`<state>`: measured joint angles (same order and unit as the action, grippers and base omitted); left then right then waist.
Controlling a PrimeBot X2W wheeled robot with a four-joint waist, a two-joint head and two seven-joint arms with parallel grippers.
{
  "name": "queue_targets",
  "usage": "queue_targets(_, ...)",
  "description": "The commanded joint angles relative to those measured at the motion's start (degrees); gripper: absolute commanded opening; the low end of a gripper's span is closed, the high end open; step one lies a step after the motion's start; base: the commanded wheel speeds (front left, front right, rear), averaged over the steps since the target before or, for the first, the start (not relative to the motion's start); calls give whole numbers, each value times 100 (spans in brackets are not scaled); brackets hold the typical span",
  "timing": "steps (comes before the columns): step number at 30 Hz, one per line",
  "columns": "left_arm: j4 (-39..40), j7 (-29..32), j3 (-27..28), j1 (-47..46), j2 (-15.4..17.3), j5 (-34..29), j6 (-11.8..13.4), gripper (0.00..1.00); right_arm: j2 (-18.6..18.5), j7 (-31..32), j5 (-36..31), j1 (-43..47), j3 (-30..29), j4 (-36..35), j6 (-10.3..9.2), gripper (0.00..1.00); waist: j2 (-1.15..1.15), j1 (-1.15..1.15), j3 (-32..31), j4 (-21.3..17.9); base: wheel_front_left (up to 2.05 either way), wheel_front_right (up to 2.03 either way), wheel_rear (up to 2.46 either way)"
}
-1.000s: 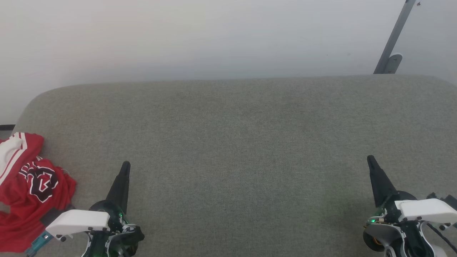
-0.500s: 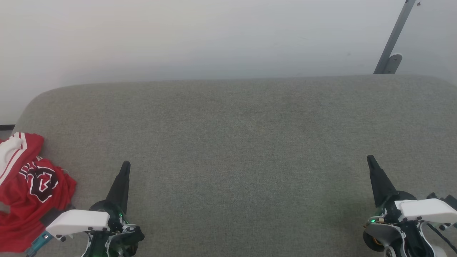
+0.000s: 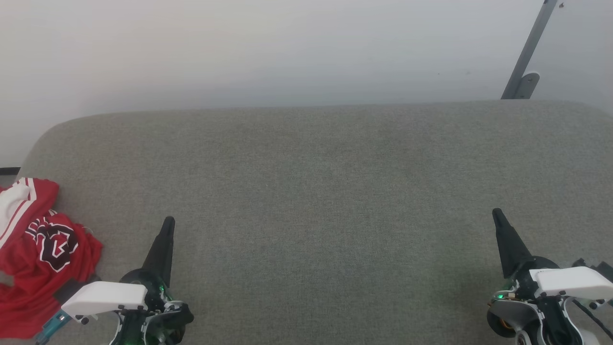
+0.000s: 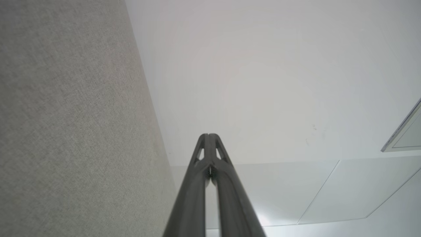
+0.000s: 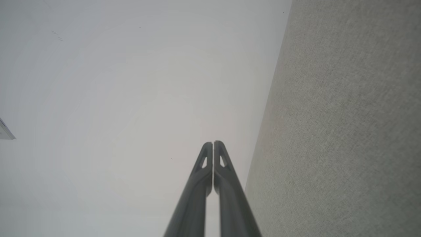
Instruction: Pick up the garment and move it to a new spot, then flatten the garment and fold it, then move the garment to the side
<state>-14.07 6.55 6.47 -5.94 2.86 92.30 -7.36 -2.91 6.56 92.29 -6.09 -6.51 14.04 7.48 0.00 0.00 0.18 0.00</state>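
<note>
Garment (image 3: 43,254) crumpled at 8 o'clock edge of grey table (image 3: 306,191), untouched. Left claw (image 3: 168,221) and right claw (image 3: 496,212) clenched, empty, at 7 and 5 o'clock. Probably ready pose; left sits nearer the pick.

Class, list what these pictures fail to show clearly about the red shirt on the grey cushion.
1. Crumpled red jersey shirt: head view, left edge cuts it off; black print creased, unreadable.
2. Small teal object: head view, partly hidden by the white cover of the left claw.
</note>
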Motion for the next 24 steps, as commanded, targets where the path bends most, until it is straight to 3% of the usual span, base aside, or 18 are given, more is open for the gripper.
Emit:
queue_targets(1,5,11,9,-71,-15,22,-28,0,19,9,25,-28,-5,-13,3,0,0,0,0,0,0,0,0)
queue_targets(16,5,10,8,-71,-15,22,-28,0,19,10,25,-28,-5,-13,3,0,0,0,0,0,0,0,0)
queue_targets(17,-3,1,0,1,0,0,1,100,0,-1,0,0,0,5,0,100,0,0,0,0,0,0,0)
queue_targets(24,-127,-34,-30,213,-18,-2,8,100,22,-55,-12,187,80,188,-2,100,0,0,-1,-1,0,0,0)
